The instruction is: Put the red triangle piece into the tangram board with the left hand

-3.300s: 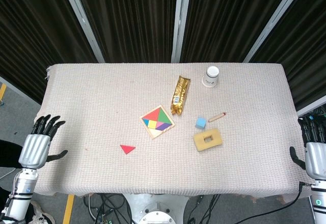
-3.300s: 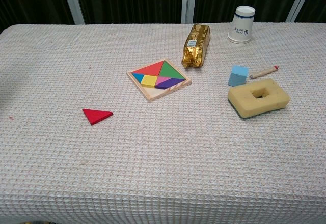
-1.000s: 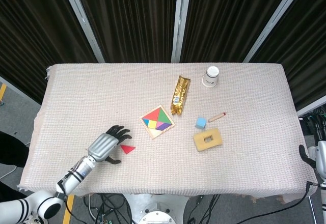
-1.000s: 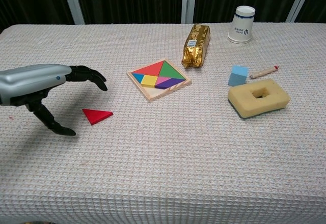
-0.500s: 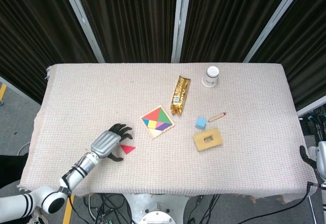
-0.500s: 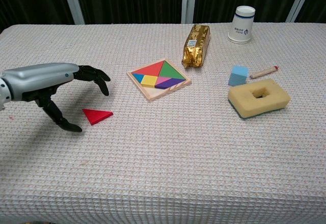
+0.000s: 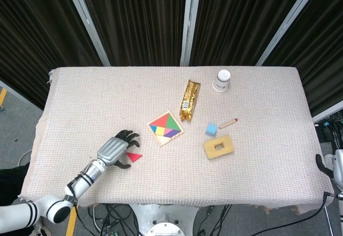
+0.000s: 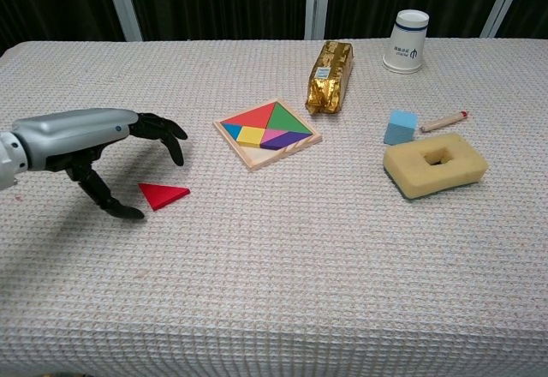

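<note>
One red triangle piece point(image 8: 163, 194) lies just beside the spread left hand point(image 8: 103, 150).

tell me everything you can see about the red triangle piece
The red triangle piece is a small, flat, plain red triangle with a matte look; its material cannot be told. It lies flat on the woven cloth of the table, near the left front, apart from the tangram board further back and to the right. The left hand arches over its left end, fingers spread above it and the thumb's tip down close beside it. Contact cannot be confirmed; nothing holds it.
</note>
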